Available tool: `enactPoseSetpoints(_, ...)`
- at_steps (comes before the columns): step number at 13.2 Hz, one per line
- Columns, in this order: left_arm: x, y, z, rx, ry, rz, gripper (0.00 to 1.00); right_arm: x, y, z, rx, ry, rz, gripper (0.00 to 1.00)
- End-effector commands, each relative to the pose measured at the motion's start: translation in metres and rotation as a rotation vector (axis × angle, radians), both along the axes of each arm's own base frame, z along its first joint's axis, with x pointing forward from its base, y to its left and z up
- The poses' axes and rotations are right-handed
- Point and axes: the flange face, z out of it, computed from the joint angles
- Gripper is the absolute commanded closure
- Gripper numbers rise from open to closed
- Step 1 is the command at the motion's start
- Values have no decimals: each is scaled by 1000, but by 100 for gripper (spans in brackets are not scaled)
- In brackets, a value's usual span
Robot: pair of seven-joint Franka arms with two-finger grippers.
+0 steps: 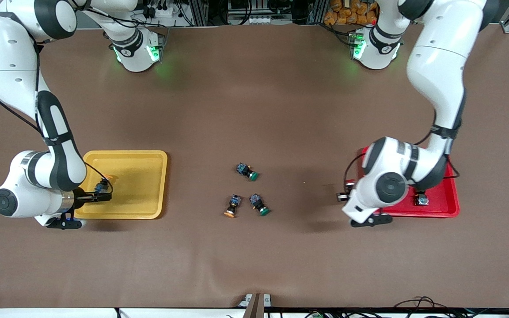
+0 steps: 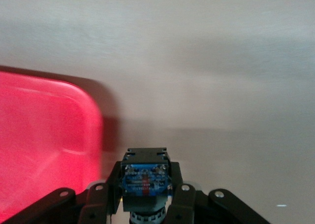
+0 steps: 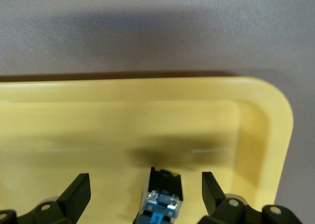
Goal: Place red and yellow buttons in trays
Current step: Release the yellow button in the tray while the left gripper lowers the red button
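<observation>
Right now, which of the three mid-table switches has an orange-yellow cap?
The switch closest to the right arm's end; the other two switches have green caps.

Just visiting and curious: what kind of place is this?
Probably a robotics lab: two white robot arms bolted along a brown table, small push-button switches and trays set out for sorting, and loose cables and equipment past the table's edge.

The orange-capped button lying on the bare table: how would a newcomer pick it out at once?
Look at the brown table midway between the yellow tray and the red tray, where three small switches lie. The orange-capped button lies nearest the front camera's edge; both neighbours have green caps.
</observation>
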Motion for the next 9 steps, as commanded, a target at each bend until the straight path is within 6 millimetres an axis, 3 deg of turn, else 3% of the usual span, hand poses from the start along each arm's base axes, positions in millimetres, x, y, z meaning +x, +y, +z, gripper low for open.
enactPoseSetpoints(1,-3,44,2,22,0,-87,96,1,27,18,4,14,-95,0)
enactPoseSetpoints(7,-4,127,-31,52,-27,-214,96,10,82,41,45,65,-279,0)
enactPoseSetpoints(9,-6,144,-37,50,-29,-244,96,16,100,52,63,60,-335,0)
